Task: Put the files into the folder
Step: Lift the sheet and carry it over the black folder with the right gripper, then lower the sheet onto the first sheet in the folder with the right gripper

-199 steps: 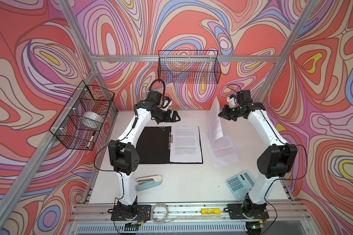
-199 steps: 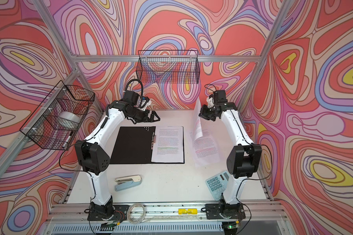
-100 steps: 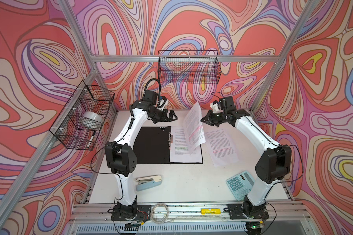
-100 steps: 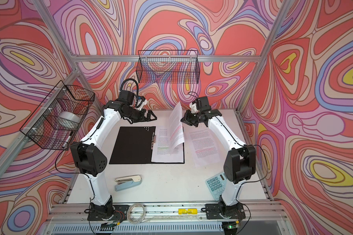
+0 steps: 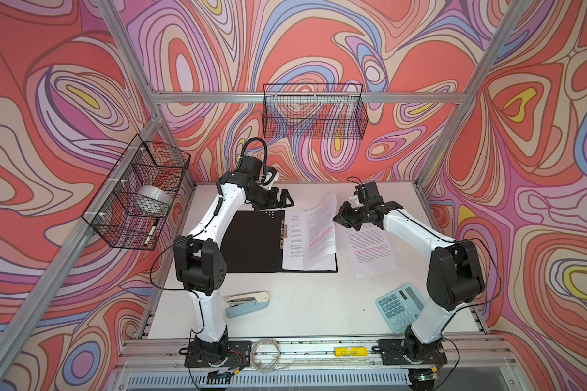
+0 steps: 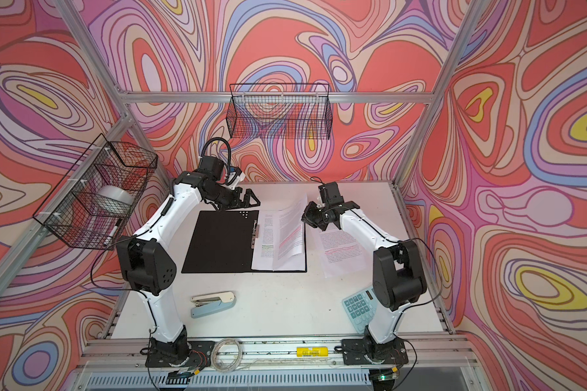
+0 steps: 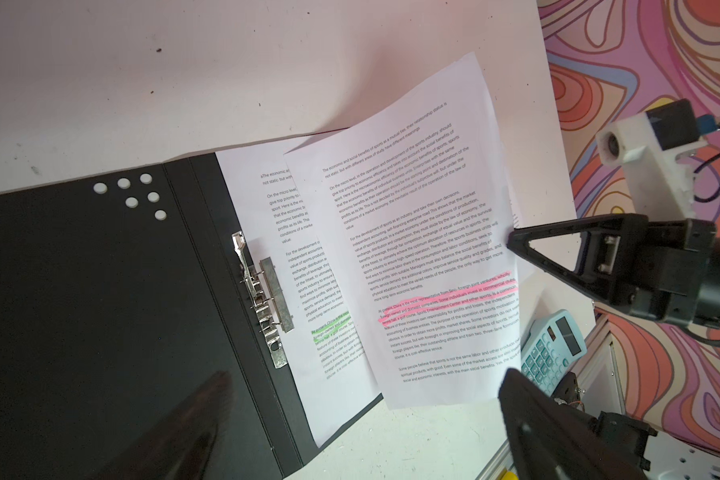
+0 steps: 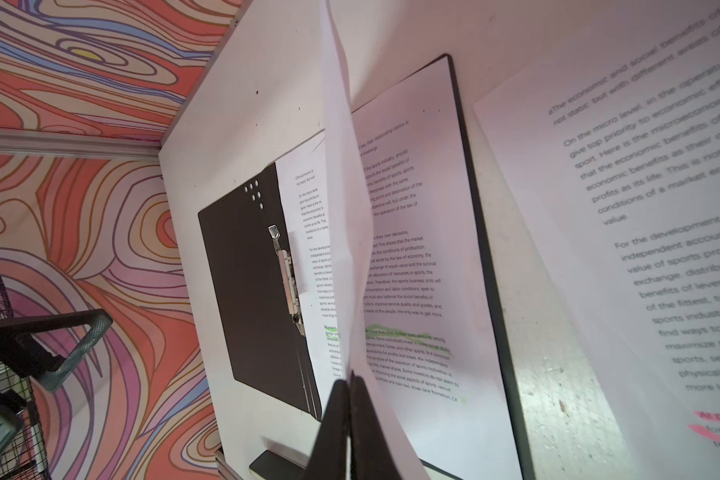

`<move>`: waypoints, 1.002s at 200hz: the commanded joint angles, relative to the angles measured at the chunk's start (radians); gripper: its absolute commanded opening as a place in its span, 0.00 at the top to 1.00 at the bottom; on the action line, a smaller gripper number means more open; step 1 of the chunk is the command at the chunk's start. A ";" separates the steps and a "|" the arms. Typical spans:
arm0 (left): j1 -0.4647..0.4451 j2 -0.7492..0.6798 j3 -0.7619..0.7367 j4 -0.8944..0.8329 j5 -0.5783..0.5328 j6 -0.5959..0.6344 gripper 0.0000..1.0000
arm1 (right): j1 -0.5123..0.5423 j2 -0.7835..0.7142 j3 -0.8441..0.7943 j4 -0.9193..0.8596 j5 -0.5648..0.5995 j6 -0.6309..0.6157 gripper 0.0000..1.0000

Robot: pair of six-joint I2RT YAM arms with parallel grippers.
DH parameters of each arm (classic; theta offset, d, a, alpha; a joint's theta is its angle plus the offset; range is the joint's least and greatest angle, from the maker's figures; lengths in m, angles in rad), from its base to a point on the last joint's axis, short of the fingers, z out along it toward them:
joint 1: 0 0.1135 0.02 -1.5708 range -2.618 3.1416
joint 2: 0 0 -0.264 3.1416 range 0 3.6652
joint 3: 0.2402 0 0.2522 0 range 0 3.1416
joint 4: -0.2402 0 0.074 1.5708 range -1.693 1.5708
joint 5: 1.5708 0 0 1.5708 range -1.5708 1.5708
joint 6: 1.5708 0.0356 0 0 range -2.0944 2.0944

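On the table (image 5: 319, 304) the folder (image 5: 251, 243) lies open, a green-marked sheet (image 5: 294, 252) on its right half, a loose sheet (image 5: 370, 250) just beside it — the right gripper (image 5: 340, 220) pinches a third sheet (image 5: 321, 230) tilted over the folder, the left gripper (image 5: 287, 200) gaping wide near its far edge.

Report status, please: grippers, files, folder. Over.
Left gripper open, near far edge of folder. Right gripper shut on pink-marked sheet, over open folder. Inside: green-marked sheet; beside, on table: third sheet. Nothing blocks.

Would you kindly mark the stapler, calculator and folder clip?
stapler (image 5: 248, 308): in a top view, blue base.
calculator (image 5: 394, 310): in a top view, keypad.
folder clip (image 7: 276, 295): left wrist view, metal bar.
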 commanded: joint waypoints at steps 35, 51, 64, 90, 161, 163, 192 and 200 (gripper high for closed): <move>0.005 -0.034 -0.009 -0.002 0.019 0.004 0.00 | 0.029 0.070 -0.011 -0.060 0.103 -0.012 1.00; 0.006 -0.032 -0.016 0.000 0.027 -0.001 0.00 | 0.036 0.079 -0.019 -0.071 0.124 -0.012 1.00; 0.005 -0.032 -0.019 0.003 0.031 -0.006 0.00 | 0.039 0.079 -0.032 -0.062 0.136 0.002 1.00; 0.005 -0.030 -0.023 0.009 0.046 -0.018 0.00 | 0.044 0.090 -0.043 -0.056 0.160 0.021 1.00; 0.005 -0.037 -0.027 0.010 0.044 -0.017 0.00 | 0.089 0.149 0.006 -0.105 0.218 0.000 0.78; 0.005 -0.037 -0.028 0.009 0.043 -0.017 0.00 | 0.090 0.150 0.009 -0.107 0.221 -0.002 0.77; 0.005 -0.040 -0.033 0.011 0.042 -0.013 0.00 | 0.104 0.147 0.014 -0.113 0.229 -0.019 0.69; 0.005 -0.040 -0.034 0.011 0.042 -0.013 0.00 | 0.108 0.143 0.015 -0.119 0.230 -0.022 0.68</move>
